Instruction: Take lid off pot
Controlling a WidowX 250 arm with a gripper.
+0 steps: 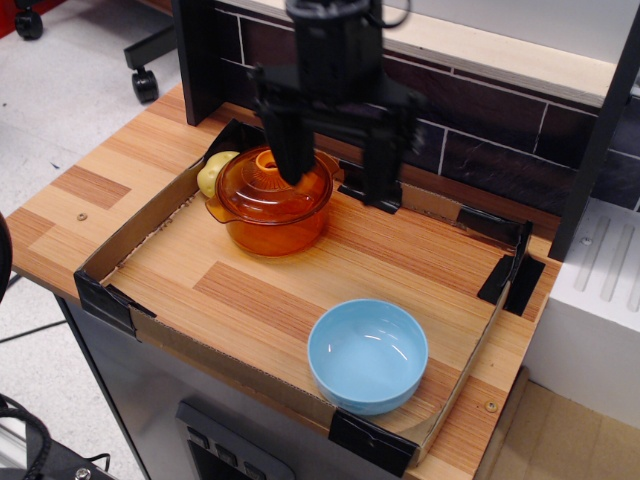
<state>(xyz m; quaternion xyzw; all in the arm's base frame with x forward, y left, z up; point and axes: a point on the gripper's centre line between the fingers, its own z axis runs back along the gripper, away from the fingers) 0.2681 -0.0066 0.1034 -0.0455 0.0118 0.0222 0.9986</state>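
Note:
The amber-orange glass pot [270, 228] stands at the back left of the cardboard tray, with its domed amber lid [262, 185] resting on it. The lid's lighter orange knob [270, 160] shows just beside my finger over the lid. My black gripper [338, 188] hangs above the pot's right side, open and empty. One finger [292, 150] is over the lid's right part and the other [383, 172] is to the right of the pot.
A light blue bowl [368, 355] sits at the tray's front right. A yellowish round object [213, 172] lies behind the pot at its left. The low cardboard wall [130, 225] rings the wooden surface. A dark tiled wall [480, 155] stands behind.

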